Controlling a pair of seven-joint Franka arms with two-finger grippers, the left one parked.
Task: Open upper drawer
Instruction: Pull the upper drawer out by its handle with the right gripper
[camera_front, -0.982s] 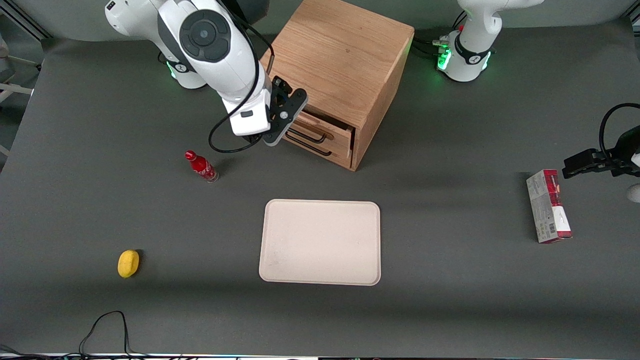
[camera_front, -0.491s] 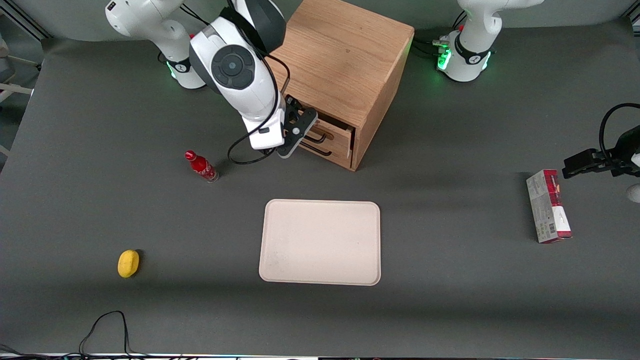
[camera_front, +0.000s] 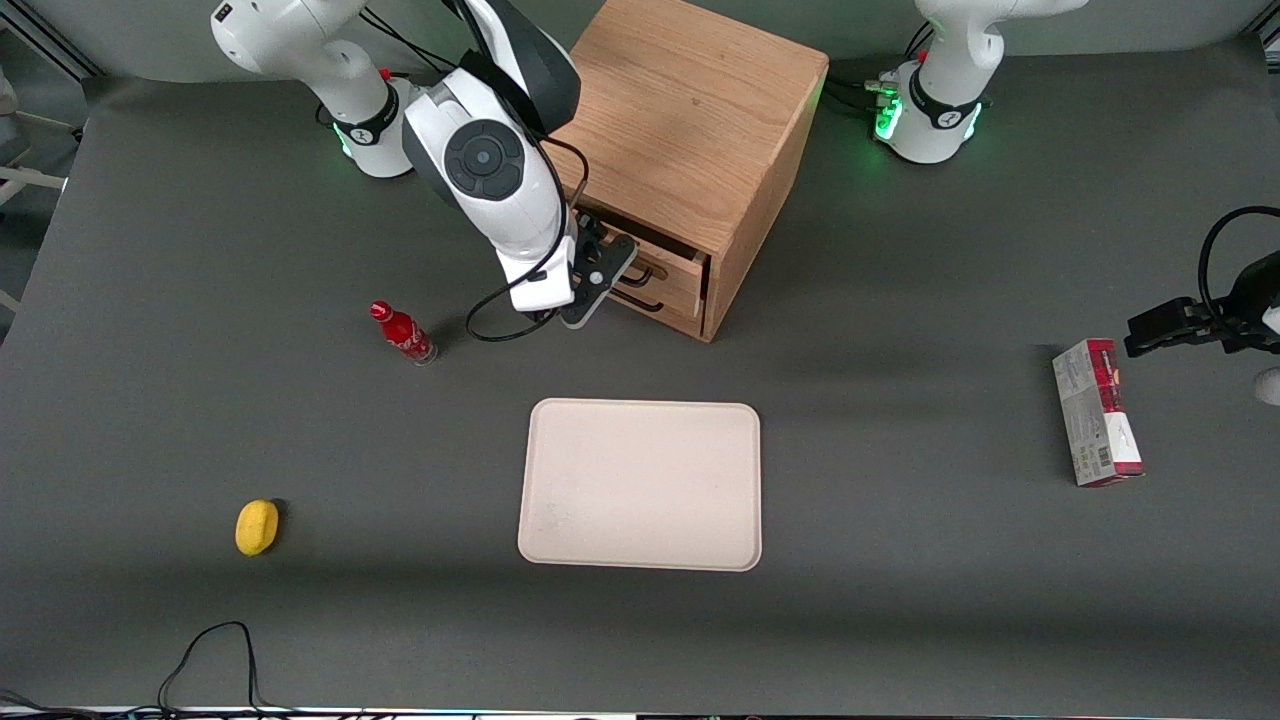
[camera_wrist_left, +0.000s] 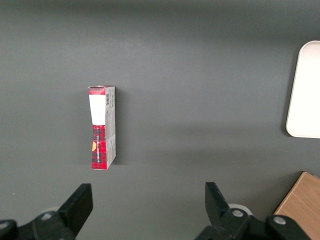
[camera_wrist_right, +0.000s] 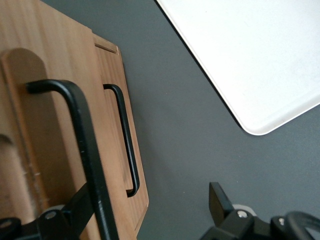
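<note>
The oak cabinet (camera_front: 690, 110) stands at the back middle of the table. Its upper drawer (camera_front: 672, 266) stands slightly out of the cabinet front, above the lower drawer (camera_front: 676, 302). My right gripper (camera_front: 616, 268) is in front of the drawers above handle height, open. In the right wrist view the upper drawer's black bar handle (camera_wrist_right: 82, 135) appears between my open fingers, close to one finger (camera_wrist_right: 80, 206); the gripper's middle (camera_wrist_right: 150, 202) is over bare table. The lower drawer's handle (camera_wrist_right: 126, 140) lies farther from the fingers. The fingers do not clamp anything.
A beige tray (camera_front: 640, 485) lies nearer the front camera than the cabinet. A red bottle (camera_front: 402, 332) stands beside my arm. A yellow lemon (camera_front: 257, 526) lies toward the working arm's end, and a red box (camera_front: 1096, 412) toward the parked arm's end.
My right gripper has moved along the cabinet front toward the drawer handles and lower, now covering part of the upper handle. The drawers have not moved.
</note>
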